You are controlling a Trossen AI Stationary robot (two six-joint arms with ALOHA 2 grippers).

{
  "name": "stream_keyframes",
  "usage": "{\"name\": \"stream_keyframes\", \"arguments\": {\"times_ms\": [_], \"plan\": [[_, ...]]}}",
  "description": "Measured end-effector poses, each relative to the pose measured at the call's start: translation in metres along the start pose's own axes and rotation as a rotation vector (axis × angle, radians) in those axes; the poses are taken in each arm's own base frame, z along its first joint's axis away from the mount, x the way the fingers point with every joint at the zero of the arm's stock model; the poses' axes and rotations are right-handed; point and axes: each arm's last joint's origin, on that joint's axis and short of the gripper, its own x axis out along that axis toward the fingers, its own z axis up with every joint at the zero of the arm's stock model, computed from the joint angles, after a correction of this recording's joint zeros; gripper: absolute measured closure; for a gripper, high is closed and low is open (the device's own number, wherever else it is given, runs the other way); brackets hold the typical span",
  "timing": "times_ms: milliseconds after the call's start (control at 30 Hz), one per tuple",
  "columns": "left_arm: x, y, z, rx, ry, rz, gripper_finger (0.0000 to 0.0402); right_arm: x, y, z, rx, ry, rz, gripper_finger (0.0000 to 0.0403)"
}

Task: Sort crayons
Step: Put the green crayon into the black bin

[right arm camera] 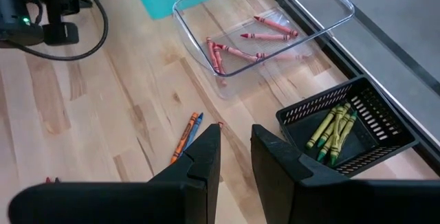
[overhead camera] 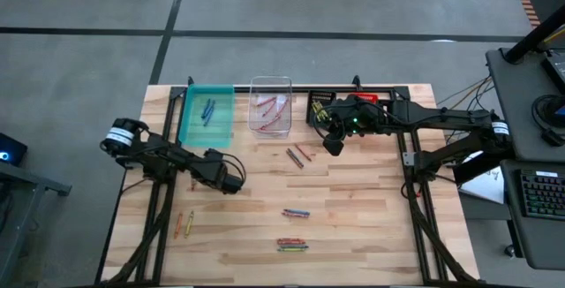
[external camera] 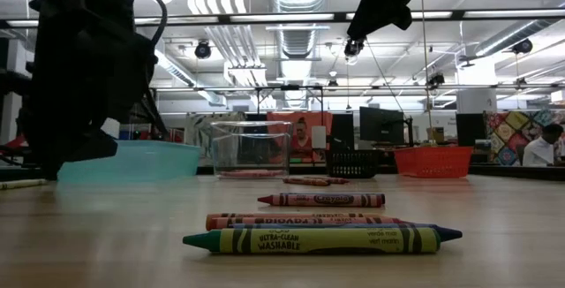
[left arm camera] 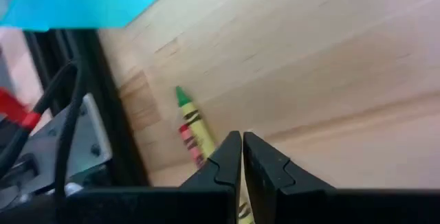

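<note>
My left gripper (overhead camera: 231, 182) (left arm camera: 241, 148) is shut, low over the table's left part. In its wrist view a green-tipped crayon (left arm camera: 192, 122) and a red one (left arm camera: 186, 141) lie side by side on the wood, and my fingertips cover their near ends. That pair lies by the left edge (overhead camera: 184, 223). My right gripper (overhead camera: 334, 143) (right arm camera: 235, 152) hangs high and open, with nothing between its fingers. It is near the black basket (right arm camera: 347, 131), above an orange and a blue crayon (right arm camera: 187, 136). More crayons lie loose at mid-table (overhead camera: 296, 212) and near the front (overhead camera: 292, 245) (external camera: 318, 235). My left gripper has its shut fingers in front of the green crayon's near end in the wrist view. I cannot tell whether they touch it. A strip of yellow shows through the slit between the fingers (left arm camera: 242, 209).
Along the far edge stand a teal bin (overhead camera: 187, 116) with blue crayons, a clear bin (right arm camera: 206, 4) with red ones, the black basket with green and yellow ones, and a red bin (external camera: 433, 160). A black frame rail (left arm camera: 103, 114) runs along the table's left edge. Bare wood lies at the right.
</note>
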Motion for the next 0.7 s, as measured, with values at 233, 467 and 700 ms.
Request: {"name": "stream_keyframes", "arguments": {"times_ms": [233, 467, 700], "plan": [[0.006, 0.009, -0.003, -0.034, 0.017, 0.08, 0.0402, 0.0, 0.0, 0.0, -0.001, 0.0, 0.0, 0.033], [0.011, 0.011, -0.004, -0.06, -0.005, 0.094, 0.0402, 0.0, 0.0, 0.0, 0.0, 0.0, 0.0, 0.033], [0.015, 0.012, -0.006, -0.068, -0.004, 0.091, 0.0402, 0.0, 0.0, 0.0, 0.002, -0.006, 0.001, 0.033]]}}
